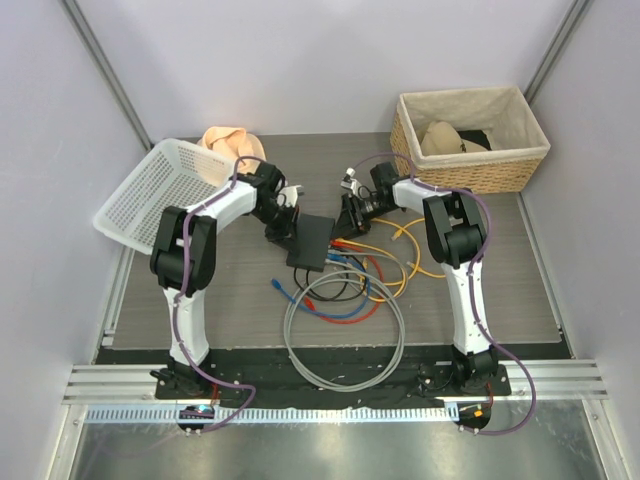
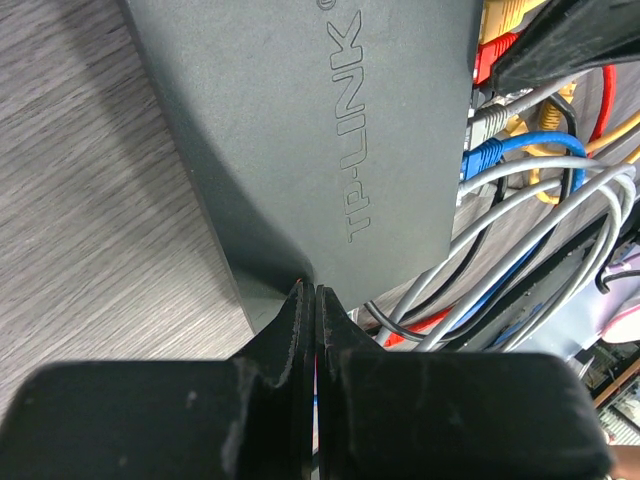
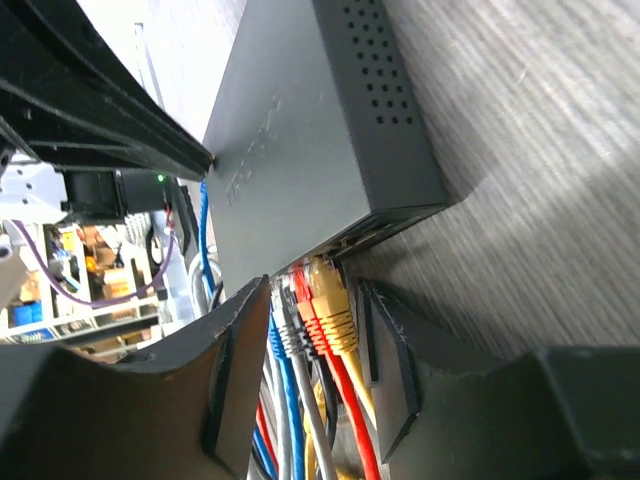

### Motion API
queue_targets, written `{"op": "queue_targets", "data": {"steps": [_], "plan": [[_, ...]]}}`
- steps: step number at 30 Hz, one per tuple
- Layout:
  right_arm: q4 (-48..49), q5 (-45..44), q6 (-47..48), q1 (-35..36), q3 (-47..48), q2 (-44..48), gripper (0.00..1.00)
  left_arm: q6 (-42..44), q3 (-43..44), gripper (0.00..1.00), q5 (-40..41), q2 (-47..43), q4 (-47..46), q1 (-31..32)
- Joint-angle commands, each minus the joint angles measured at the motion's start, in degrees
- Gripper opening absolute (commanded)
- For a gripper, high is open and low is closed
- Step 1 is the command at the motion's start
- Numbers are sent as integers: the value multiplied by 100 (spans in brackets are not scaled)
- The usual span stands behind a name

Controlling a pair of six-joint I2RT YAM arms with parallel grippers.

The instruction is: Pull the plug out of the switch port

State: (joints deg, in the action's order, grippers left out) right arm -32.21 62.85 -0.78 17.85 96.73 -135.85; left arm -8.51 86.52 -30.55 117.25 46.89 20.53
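The switch is a flat matte-black box on the table between both arms; it fills the left wrist view and shows in the right wrist view. Yellow, red, grey and blue plugs sit side by side in its sockets. My right gripper is open, its jaws standing on either side of this row of plugs without touching them. My left gripper is shut and empty, its tips pressed against the switch's opposite edge near a corner.
Loose coloured cables and a grey cable coil lie in front of the switch. A wicker basket stands back right. A white plastic basket is tilted at back left, with a peach object behind it.
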Motion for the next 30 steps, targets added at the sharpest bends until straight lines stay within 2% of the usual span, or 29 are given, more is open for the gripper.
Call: {"op": "queue_targets", "data": {"steps": [1,12,25,30], "plan": [[417,-704,-239,114,-14,-249,48,245,-302,0,470,166,-101,-6],[417,-669,-142,105,-66,-293,44,263,-294,0,479,184,-84,-6],[356,-511,51,-71,-110,-346,49,271,-223,0,497,237,-66,3],[180,-476,393,-97,-119,-345,48,271,-188,0,506,289,-101,21]]}}
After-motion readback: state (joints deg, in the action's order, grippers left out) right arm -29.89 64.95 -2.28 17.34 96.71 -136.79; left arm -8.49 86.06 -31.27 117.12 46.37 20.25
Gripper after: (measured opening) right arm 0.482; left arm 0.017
